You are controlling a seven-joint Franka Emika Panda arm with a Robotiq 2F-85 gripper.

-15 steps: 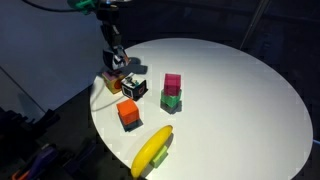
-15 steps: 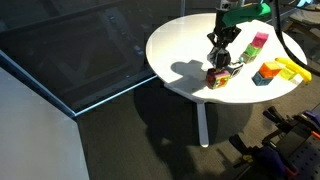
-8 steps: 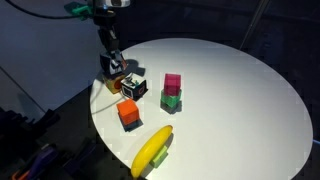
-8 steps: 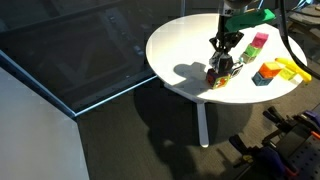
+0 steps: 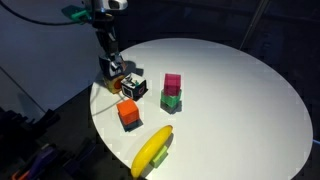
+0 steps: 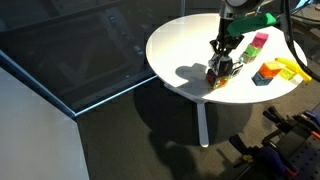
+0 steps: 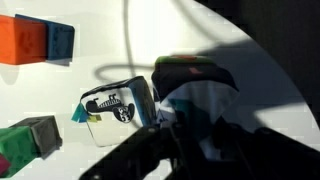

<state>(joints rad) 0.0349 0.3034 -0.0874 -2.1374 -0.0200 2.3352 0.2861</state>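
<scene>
Your gripper [image 5: 113, 68] hung low over the left part of the round white table [image 5: 240, 100], right above the small yellow-and-orange block. In the wrist view the block filled the middle of the frame and the dark fingers crowded in from the lower right. They seemed to touch it or come very close, but shadow and blur covered the gap, so I could not tell whether the jaws stood spread or pinched the block. The block sat near the table's rim at the left of an exterior view, and a small black-and-white printed box stood beside it. The orange cube [image 5: 128, 113] lay just below it in that frame, and the pink block [image 5: 172, 83] stacked on the green block [image 5: 171, 100] stood a little to the right. The yellow banana [image 5: 152, 150] lay well apart at the lower edge. The rim looked like the main danger: a finger catching a corner of the block during a sideways or slanted move could have dragged or tipped it toward the left edge and off the table. A swing toward the lower part of the frame could have bumped the orange cube, and one to the right could have toppled the pink-on-green stack.
</scene>
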